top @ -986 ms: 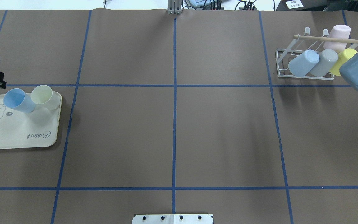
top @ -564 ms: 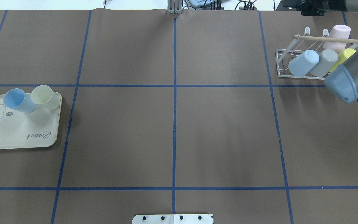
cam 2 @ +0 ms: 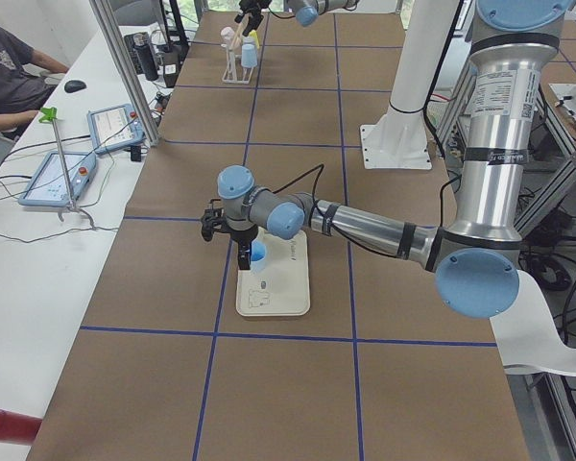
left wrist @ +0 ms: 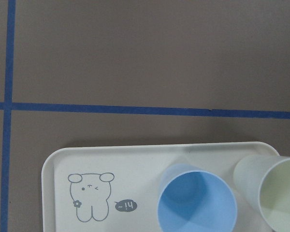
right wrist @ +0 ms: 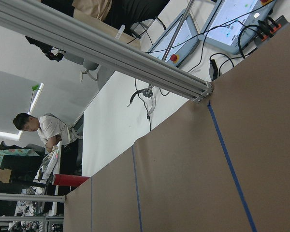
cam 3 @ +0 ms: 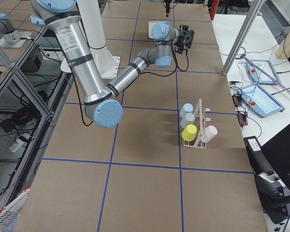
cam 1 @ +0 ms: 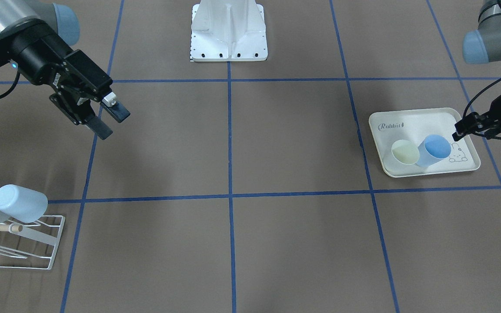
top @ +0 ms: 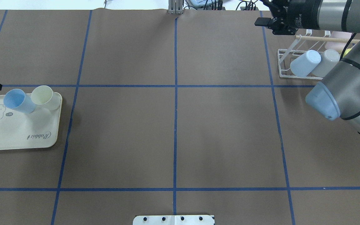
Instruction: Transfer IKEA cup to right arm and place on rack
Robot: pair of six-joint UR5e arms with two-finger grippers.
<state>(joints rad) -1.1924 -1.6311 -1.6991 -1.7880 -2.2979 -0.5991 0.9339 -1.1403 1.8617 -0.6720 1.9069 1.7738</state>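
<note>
Left pincer (cam 1: 460, 129): only a black tip shows at the tray's edge. The overhead frame cuts it off and its own wrist view gives just tray and cups, but its fingers are spread apart. Right pincer (cam 1: 111, 119): flat dark fingers (cam 1: 120, 112) spread apart, nothing between them, hanging over bare surface (top: 120, 134), a matte brown sheet with a blue tape grid. Blue cup (cam 1: 435, 149): smooth tapered plastic, upright, mouth up, just beside the left pincer on the cream tray (cam 1: 429, 121). Pale green cup (cam 1: 405, 153) is just beside it, on the side away from that pincer. Rack (cam 1: 33, 235): thin white wire with a wooden rod (top: 320, 38), well apart from the right pincer, cropped by the frame edge. Light blue cup (cam 1: 20, 202) and grey cup (top: 328, 62) lie tilted on it. Yellow cup (cam 3: 189, 132) and pink cup (cam 3: 209, 133) are mostly hidden behind the right arm in the overhead view.
</note>
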